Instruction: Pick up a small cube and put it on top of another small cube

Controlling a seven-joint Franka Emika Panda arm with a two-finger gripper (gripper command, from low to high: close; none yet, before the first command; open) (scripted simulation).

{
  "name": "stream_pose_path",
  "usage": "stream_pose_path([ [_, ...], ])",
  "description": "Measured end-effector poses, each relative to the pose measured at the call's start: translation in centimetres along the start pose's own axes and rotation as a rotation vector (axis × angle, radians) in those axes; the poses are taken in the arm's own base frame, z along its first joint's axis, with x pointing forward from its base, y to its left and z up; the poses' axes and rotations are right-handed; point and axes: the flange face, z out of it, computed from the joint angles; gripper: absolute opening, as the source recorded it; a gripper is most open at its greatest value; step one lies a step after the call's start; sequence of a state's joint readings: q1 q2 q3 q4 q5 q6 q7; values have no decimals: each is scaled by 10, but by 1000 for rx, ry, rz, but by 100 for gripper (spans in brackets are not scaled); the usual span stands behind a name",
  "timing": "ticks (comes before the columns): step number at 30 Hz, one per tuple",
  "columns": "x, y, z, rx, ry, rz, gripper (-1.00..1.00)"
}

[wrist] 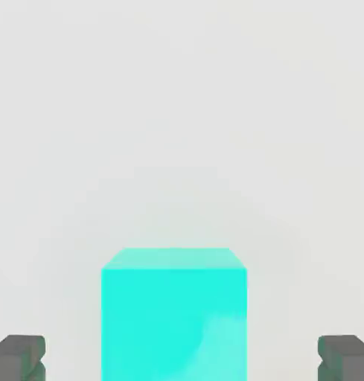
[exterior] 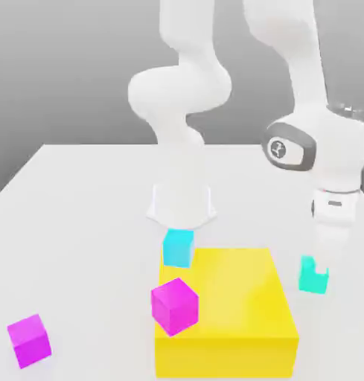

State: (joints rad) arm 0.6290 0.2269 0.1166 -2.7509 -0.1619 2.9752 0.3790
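- Two fingers of my hand (wrist: 182,359) stand wide open, so the turquoise cube (wrist: 174,324) fits between them.
- Empty grip: I should close next.

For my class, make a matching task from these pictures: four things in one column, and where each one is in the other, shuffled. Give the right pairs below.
Things
1. Turquoise-green cube
2. Yellow block
3. Tool
4. Robot's base

Places or states
A. Open, its fingers on either side of a cube
B. Behind the sky-cyan cube, as the exterior view shows it
C. Between the open fingers
D. Nearer the exterior view's left than the turquoise-green cube

Right pairs
1-C; 2-D; 3-A; 4-B
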Motion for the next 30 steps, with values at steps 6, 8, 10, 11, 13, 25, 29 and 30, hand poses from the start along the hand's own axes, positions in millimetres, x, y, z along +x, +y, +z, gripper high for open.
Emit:
stream_pose_path([
  [6, -1, 0, 17, 0, -2, 0, -100],
  [8, -2, 0, 21, 0, -2, 0, -100],
  [10, -1, 0, 11, -1, -1, 0, -100],
  [11, 0, 0, 3, -1, -1, -1, -100],
  [13, 0, 0, -15, -2, -1, -1, -100],
  [25, 51, 155, -113, -12, 7, -48, -100],
  [29, 51, 225, -145, -11, 5, -91, -100],
  [30, 48, 242, -153, -10, 4, -103, -100],
])
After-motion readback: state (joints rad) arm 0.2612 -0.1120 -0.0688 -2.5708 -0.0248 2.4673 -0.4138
